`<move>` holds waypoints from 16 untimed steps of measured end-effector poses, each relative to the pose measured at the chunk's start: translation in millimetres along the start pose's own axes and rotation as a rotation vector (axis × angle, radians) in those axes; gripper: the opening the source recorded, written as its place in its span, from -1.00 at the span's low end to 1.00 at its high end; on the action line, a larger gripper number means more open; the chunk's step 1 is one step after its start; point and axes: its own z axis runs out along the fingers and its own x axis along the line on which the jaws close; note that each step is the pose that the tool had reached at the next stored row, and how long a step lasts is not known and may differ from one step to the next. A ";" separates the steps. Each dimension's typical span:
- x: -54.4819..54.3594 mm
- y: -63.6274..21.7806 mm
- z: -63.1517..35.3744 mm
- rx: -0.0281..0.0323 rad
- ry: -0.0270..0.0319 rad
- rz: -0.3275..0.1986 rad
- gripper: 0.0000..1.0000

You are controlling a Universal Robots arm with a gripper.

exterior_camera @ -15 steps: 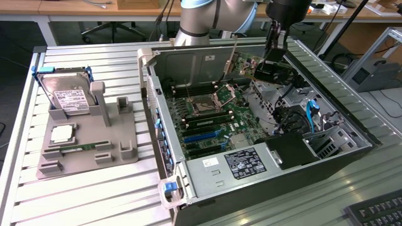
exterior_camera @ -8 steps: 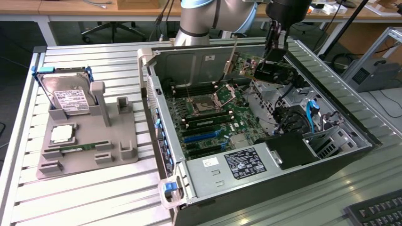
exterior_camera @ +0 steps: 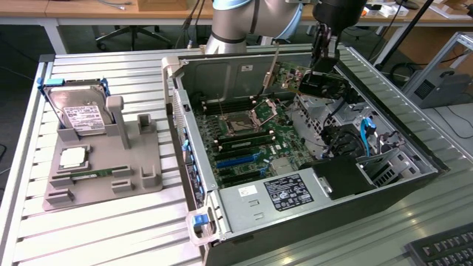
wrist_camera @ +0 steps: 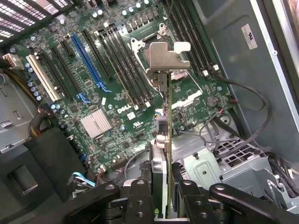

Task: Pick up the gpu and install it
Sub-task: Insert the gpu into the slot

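Note:
My gripper [exterior_camera: 323, 55] hangs over the far right part of the open computer case [exterior_camera: 414, 172], shut on the gpu [exterior_camera: 310, 83]. The card is a dark board with a metal bracket, held above the motherboard [exterior_camera: 244, 138] and not touching it. In the wrist view the gpu [wrist_camera: 164, 140] stands edge-on between my two fingers [wrist_camera: 140, 196], with its bent silver bracket [wrist_camera: 166, 53] at the far end. My gripper [wrist_camera: 163, 191] clamps the card's near end. The blue expansion slot [wrist_camera: 88, 58] lies on the board off to one side of the card.
A grey parts holder [exterior_camera: 103, 183] on the slatted table, at the exterior view's left, carries a hard drive [exterior_camera: 80, 113], a CPU [exterior_camera: 72, 158] and a RAM stick [exterior_camera: 88, 174]. The power supply [exterior_camera: 273, 194], black drive bay [exterior_camera: 344, 174] and blue cables [exterior_camera: 366, 133] crowd the case's near side.

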 end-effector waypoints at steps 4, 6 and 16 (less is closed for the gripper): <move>0.0 0.0 0.0 -0.0004 -0.0012 -0.012 -0.47; 0.0 0.0 0.0 -0.0006 -0.0019 -0.017 -0.47; 0.0 0.0 0.1 -0.0017 -0.0056 -0.051 -0.47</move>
